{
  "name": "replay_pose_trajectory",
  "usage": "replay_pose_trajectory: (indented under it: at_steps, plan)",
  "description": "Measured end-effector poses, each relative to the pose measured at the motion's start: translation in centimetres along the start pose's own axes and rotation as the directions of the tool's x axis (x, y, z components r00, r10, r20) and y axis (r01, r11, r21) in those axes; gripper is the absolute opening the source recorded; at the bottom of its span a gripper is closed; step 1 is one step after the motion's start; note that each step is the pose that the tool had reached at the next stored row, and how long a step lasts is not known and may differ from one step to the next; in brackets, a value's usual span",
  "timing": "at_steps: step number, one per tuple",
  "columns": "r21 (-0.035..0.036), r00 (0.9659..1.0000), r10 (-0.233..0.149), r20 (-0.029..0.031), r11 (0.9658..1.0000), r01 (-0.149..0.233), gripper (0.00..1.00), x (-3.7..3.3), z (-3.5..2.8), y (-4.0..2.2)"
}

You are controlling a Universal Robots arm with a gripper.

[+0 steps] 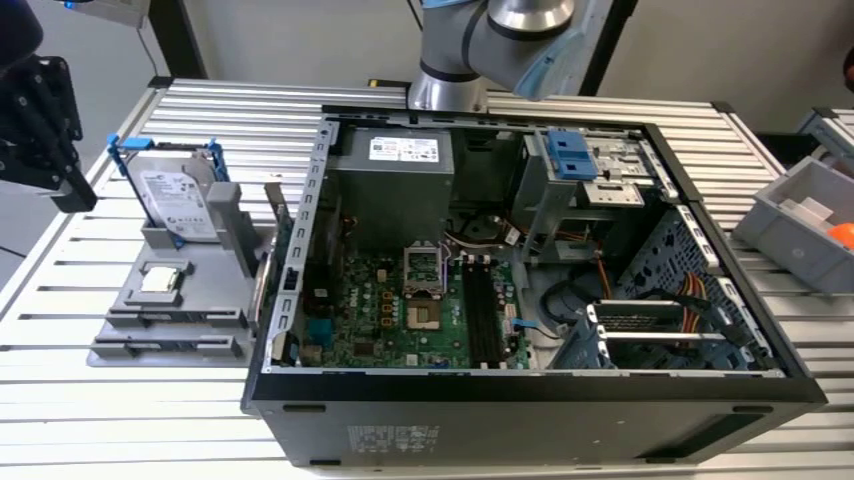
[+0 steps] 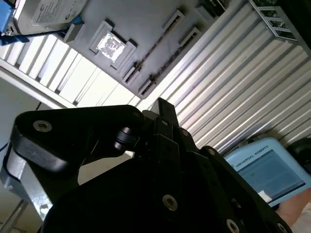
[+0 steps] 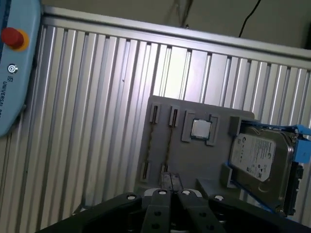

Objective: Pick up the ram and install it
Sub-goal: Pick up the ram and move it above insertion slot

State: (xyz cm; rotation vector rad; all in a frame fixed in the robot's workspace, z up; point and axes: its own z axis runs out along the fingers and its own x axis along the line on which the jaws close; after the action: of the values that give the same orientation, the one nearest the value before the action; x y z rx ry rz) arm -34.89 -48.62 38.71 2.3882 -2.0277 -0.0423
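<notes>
My black gripper hangs high at the exterior view's left, above the table and apart from the grey holder tray. Its fingers look shut together with nothing between them; from the other side the gripper ends in one pointed tip. A thin greenish board, seemingly an expansion card, stands on edge between the tray and the case wall. The tray's two long slots show as thin lines. The black motherboard slots lie inside the open computer case.
On the tray stand a silver hard drive in a blue frame and a square processor chip. A grey bin sits at the exterior view's right. A teach pendant is held in a person's hand at the edge of the slatted table.
</notes>
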Motion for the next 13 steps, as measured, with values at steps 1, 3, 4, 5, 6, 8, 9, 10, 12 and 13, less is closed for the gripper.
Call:
replay_pose_trajectory:
  at_steps: [1,3,4,5,6,8,9,10,12,13]
  plan:
    - [-0.0002,0.9999,-0.010,-0.0003,0.9999,0.010,0.00,0.00,0.00,0.00]
    - [-0.0003,0.9997,-0.025,-0.0006,0.9997,0.025,0.00,0.00,0.01,0.00]
    - [-0.0004,0.9996,-0.029,-0.0007,0.9996,0.029,0.00,0.00,0.00,0.00]
    - [-0.0005,0.9996,-0.029,-0.0007,0.9996,0.029,0.00,0.00,0.00,0.00]
    - [-0.0005,0.9996,-0.030,-0.0007,0.9996,0.030,0.00,0.00,0.00,0.00]
    - [-0.0004,0.9995,-0.030,-0.0007,0.9995,0.030,0.00,0.00,0.00,0.00]
    - [-0.0005,0.9995,-0.030,-0.0007,0.9995,0.030,0.00,0.00,0.00,0.00]
    - [-0.0005,0.9995,-0.031,-0.0007,0.9995,0.031,0.00,0.00,0.00,0.00]
    - [-0.0004,0.9995,-0.031,-0.0007,0.9995,0.031,0.00,0.00,0.01,0.00]
    - [-0.0005,0.9995,-0.031,-0.0007,0.9995,0.031,0.00,0.00,0.00,0.00]
